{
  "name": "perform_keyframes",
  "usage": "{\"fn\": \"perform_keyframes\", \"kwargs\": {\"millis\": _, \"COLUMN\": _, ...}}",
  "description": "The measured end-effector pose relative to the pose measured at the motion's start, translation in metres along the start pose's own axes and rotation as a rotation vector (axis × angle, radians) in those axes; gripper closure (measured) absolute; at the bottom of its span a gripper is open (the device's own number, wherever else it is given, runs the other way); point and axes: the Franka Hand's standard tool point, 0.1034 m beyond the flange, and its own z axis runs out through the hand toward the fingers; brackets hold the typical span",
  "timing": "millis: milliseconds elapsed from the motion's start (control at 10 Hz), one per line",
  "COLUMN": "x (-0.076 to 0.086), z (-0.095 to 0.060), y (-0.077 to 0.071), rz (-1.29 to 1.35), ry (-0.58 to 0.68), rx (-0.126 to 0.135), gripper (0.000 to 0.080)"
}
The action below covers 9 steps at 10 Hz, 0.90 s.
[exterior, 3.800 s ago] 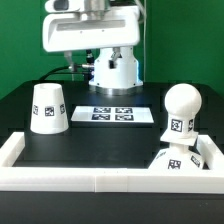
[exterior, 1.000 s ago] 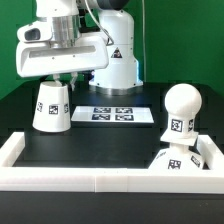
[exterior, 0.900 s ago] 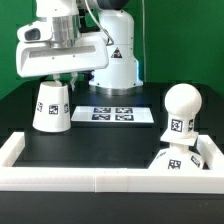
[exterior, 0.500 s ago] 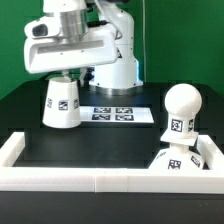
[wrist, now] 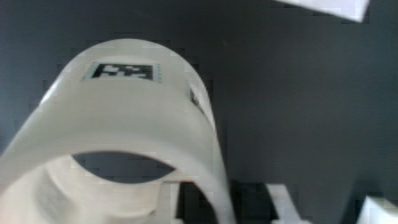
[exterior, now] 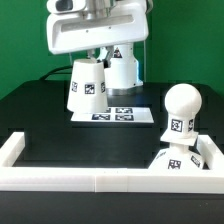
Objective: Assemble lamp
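The white cone-shaped shade (exterior: 88, 86) hangs tilted in the air over the exterior view's left end of the marker board (exterior: 120, 115). My gripper (exterior: 95, 62) is shut on the shade's rim. In the wrist view the shade (wrist: 125, 130) fills much of the picture's left half, its open end toward the camera, and my gripper (wrist: 228, 205) pinches its wall with one finger inside and one outside. The ball-shaped bulb (exterior: 180, 110) stands at the exterior view's right. The square base (exterior: 172, 160) leans in the front right corner, just under the bulb.
A white raised wall (exterior: 90, 180) borders the black table along the front and both sides. The robot's white pedestal (exterior: 122, 70) stands behind the marker board. A corner of the marker board (wrist: 342, 6) shows in the wrist view.
My gripper closed on the shade where it stood at the exterior view's left, lifted it and carried it to the right, tilted, over the marker board's left end. Bulb and base have not moved.
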Motion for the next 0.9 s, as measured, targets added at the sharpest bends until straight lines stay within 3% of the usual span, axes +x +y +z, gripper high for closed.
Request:
{"fn": "perform_keyframes", "kwargs": {"millis": 100, "x": 0.018, "z": -0.010, "y": -0.003, "rz": 0.009, "ry": 0.008, "rx": -0.003, "gripper": 0.0752}}
{"fn": "perform_keyframes", "kwargs": {"millis": 300, "x": 0.032, "z": -0.021, "y": -0.001, "rz": 0.052, "ry": -0.051, "rx": -0.020, "gripper": 0.0752}}
{"fn": "perform_keyframes", "kwargs": {"millis": 700, "x": 0.031, "z": -0.016, "y": 0.001, "rz": 0.041, "ry": -0.042, "rx": -0.022, "gripper": 0.0752}}
{"fn": "perform_keyframes", "kwargs": {"millis": 800, "x": 0.034, "z": -0.016, "y": -0.002, "rz": 0.037, "ry": -0.034, "rx": 0.004, "gripper": 0.0752}}
{"fn": "perform_keyframes", "kwargs": {"millis": 900, "x": 0.046, "z": -0.020, "y": -0.012, "rz": 0.047, "ry": -0.030, "rx": 0.013, "gripper": 0.0752}}
